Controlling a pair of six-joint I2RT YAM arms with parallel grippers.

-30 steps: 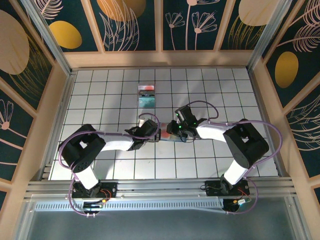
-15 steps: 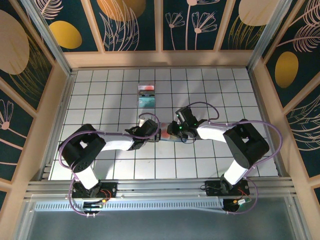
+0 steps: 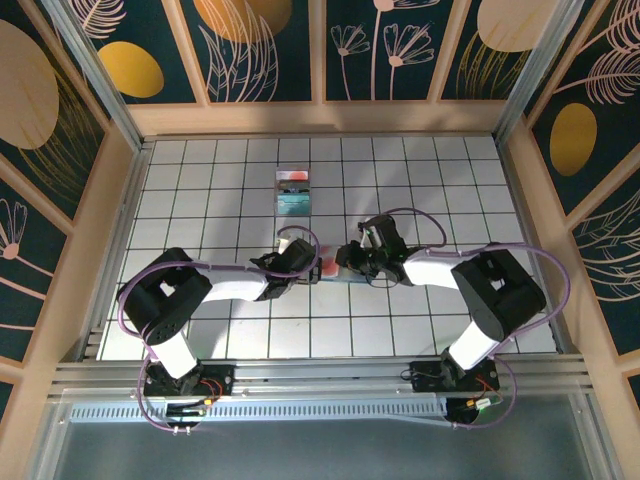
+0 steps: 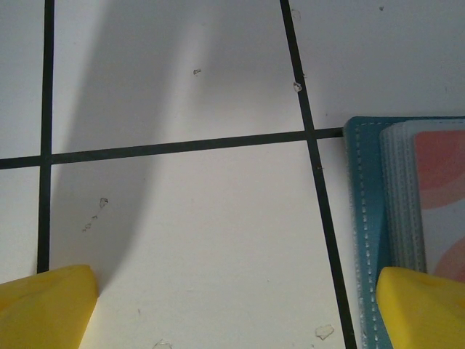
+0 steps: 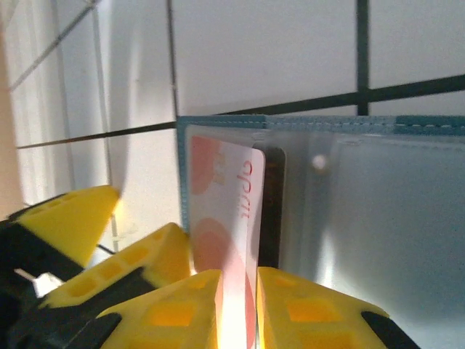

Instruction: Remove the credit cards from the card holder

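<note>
On the white tiled table point(image 3: 200, 200), between the two arms, the left gripper point(image 3: 300, 262) comes first. Its yellow fingertips point(image 4: 418, 305) are spread wide: one over bare tile, the other on the near edge of the card holder point(image 4: 361, 218), seemingly pinning it, though contact cannot be confirmed.

Next lies the card holder itself, open and flat. It is teal with pale stitching along the border, and frosted clear sleeves are stacked inside it.

A pale credit card point(image 5: 234, 211) with salmon-red rounded shapes and lettering stands on edge beside a dark slot in the left half. The right gripper point(image 5: 236, 305) has its two pads around this card, not yet closed on it.

The card's long axis runs straight away from those fingers toward the holder's stitched outer edge. Its near end is between the fingers and its far end reaches close to the border. The right arm does not yet hold the card; the draw probably runs back along that axis, toward the front of the table.
</note>
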